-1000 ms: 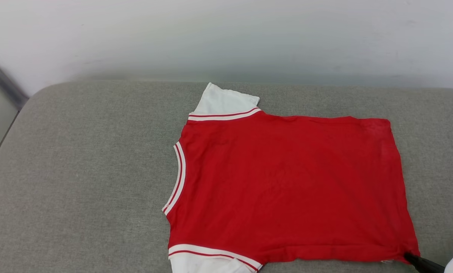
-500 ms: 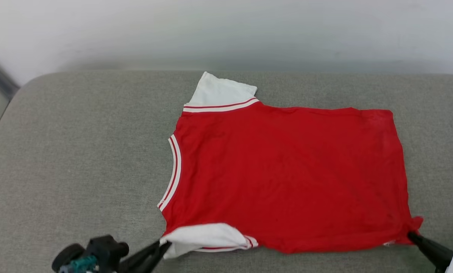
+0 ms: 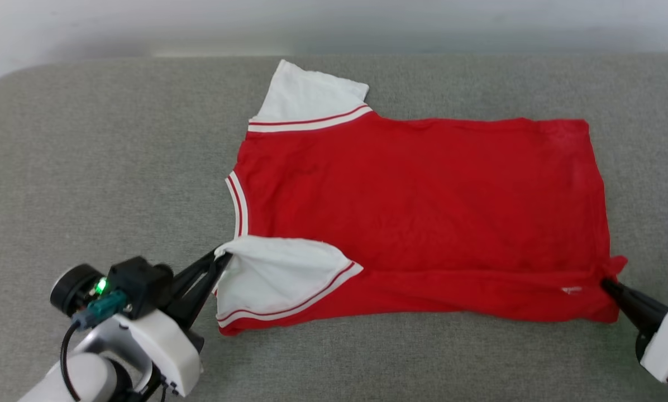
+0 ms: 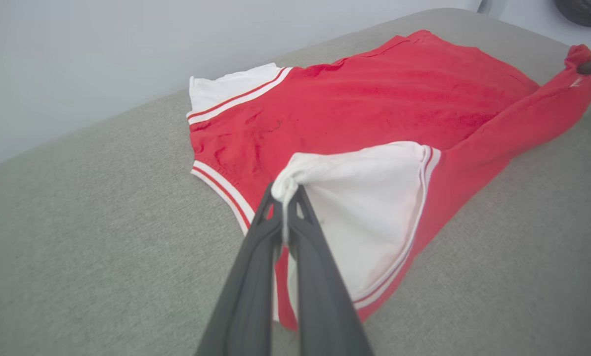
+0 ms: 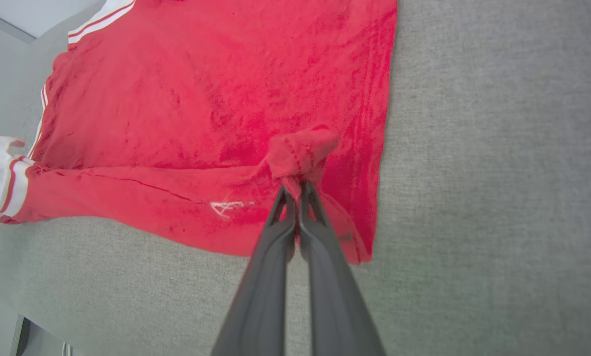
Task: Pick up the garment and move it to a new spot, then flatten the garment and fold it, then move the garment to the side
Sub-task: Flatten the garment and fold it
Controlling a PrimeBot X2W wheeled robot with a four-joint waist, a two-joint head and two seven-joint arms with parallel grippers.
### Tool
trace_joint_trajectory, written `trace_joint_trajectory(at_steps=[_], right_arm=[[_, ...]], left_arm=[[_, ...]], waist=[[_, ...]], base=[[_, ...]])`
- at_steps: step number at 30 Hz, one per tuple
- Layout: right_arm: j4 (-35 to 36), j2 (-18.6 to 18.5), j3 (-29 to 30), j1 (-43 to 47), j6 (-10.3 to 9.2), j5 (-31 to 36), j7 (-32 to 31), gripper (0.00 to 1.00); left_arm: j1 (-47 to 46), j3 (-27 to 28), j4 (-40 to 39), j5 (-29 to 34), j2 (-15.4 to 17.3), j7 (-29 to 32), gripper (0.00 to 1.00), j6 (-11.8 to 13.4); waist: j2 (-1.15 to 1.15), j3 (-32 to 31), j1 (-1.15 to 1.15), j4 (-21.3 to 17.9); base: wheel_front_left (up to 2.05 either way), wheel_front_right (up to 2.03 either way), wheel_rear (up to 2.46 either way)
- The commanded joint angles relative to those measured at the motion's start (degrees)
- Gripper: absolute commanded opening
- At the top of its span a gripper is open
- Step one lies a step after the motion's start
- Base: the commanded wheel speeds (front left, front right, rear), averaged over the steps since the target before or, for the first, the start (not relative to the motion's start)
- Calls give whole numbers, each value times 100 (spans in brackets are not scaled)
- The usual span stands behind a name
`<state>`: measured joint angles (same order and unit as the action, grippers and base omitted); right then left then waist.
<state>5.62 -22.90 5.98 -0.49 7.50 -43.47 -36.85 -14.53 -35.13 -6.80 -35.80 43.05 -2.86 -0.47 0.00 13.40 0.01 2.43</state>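
Left hand (image 3: 222, 258): fingers squeezed together on the edge of the near white sleeve (image 3: 272, 273), and there it is, pinched right at the tips and flipped over onto the red body.
Jersey (image 3: 423, 190): red, plain side up, spread on the grey cushion (image 3: 88, 167) between the two hands, collar toward the left hand; the near edge is raised in a band stretched from hand to hand.
Far sleeve (image 3: 306, 97): white, lying flat, well beyond the left hand's tips.
Right hand (image 3: 605, 282): fingers clamped on the red hem corner (image 3: 616, 265), cloth bunched just past the tips.
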Motion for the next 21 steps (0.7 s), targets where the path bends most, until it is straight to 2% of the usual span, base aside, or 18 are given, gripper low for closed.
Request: trace_joint_trajectory(at_steps=[1,9,14,20,21], right_arm=[[-44,67,7,-207,-2,116,-31,0],[-580,273,-157,-946,-2,767,19,0],[-955,308,-254,-1281,-2,1089,119,0],[-1325,311,-376,-1481,-2,1312,274,0],[-1397,321,-408,-1500,-2,1325,305,0]], left_arm=[[-190,7,80,36,-56,56,0,8],[-936,-153,801,264,-175,386,0,-202],[-1267,-275,1283,312,-370,427,0,-338],[-1461,-376,1826,365,-615,376,0,-329],[-1475,-378,1925,321,-692,341,29,-336]], waist=[[0,187,-1,-69],[0,575,-1,-164],[0,689,-1,-172],[0,662,-1,-159],[0,637,-1,-157]], base=[[0,0,0],[0,0,0],[0,0,0],[0,0,0],[0,0,0]])
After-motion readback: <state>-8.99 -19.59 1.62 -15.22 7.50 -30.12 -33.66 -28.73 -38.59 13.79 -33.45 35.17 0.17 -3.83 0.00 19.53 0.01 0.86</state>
